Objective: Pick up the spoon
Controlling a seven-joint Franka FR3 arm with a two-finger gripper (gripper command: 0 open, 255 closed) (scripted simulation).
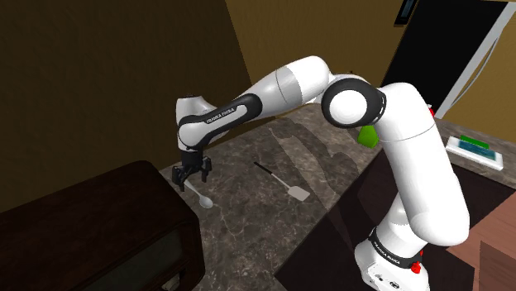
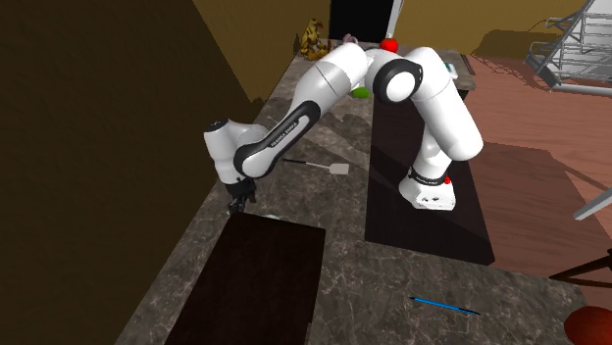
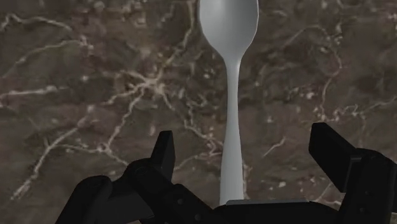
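Wrist view: hand (image 3: 243,141) released, astride the spoon (image 3: 230,114) handle, bowl at 12 o'clock from it. Risks drooping or slipping onto the surface (image 3: 95,76) if clenched so near the handle's end.

Home kitchen, by the evidence: dark veined stone counter (image 1: 248,215) running along a brown wall (image 1: 99,74), with spoon (image 3: 230,95) and spatula (image 1: 285,183) lying on it. Reddish floor (image 2: 530,98) beside the counter, as in a house interior.
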